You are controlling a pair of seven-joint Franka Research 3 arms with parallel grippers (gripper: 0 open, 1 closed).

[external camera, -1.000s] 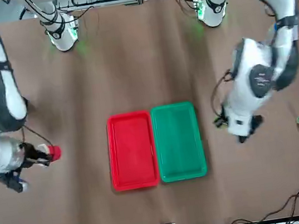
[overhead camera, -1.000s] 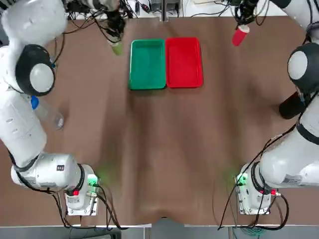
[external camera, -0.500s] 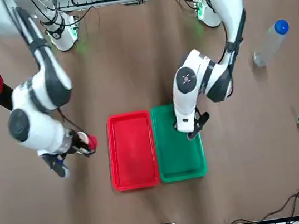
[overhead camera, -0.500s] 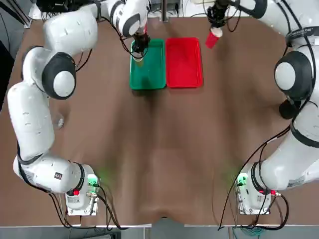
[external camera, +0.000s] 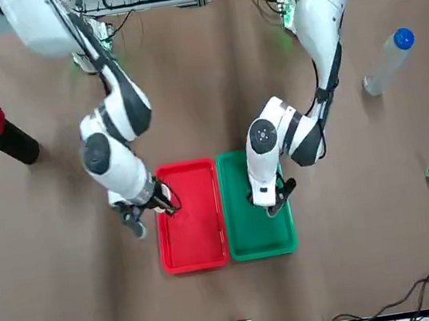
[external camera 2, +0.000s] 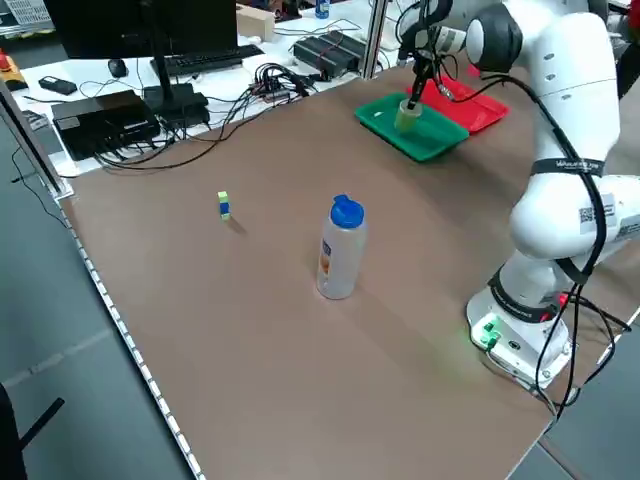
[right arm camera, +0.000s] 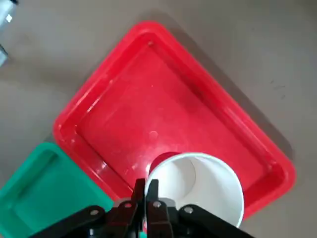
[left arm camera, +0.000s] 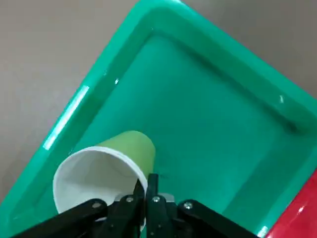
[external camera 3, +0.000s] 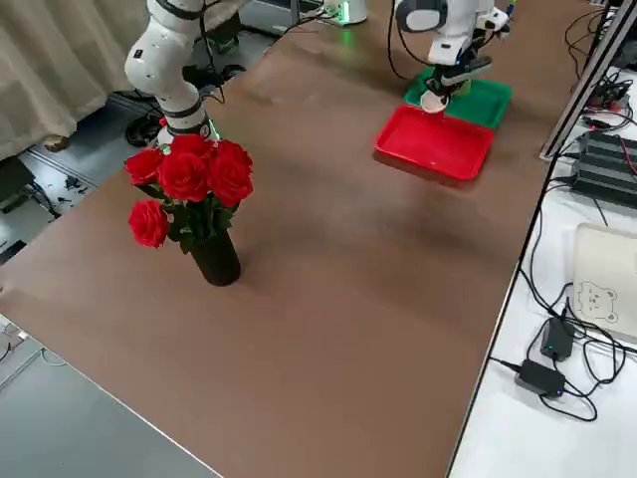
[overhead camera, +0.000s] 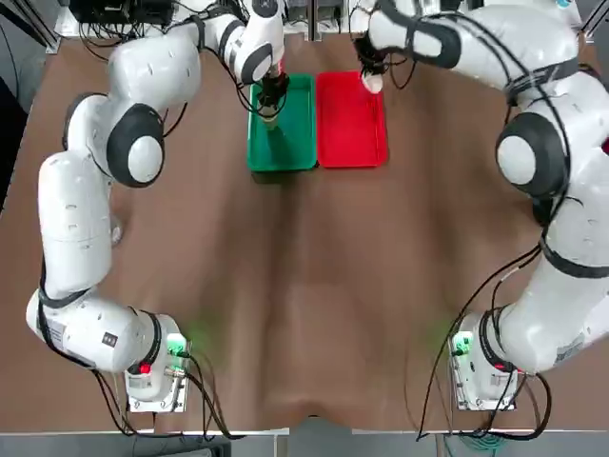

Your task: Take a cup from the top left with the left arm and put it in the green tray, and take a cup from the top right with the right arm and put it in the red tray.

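On the table (overhead camera: 304, 286) we observed the green tray (overhead camera: 285, 143) and red tray (overhead camera: 352, 129) touching side by side at the far centre. The left tool (left arm camera: 147, 196) was clenched on the green cup's (left arm camera: 106, 171) rim over the green tray. The right tool (right arm camera: 147, 198) gripped the red cup's (right arm camera: 198, 188) rim above the red tray.
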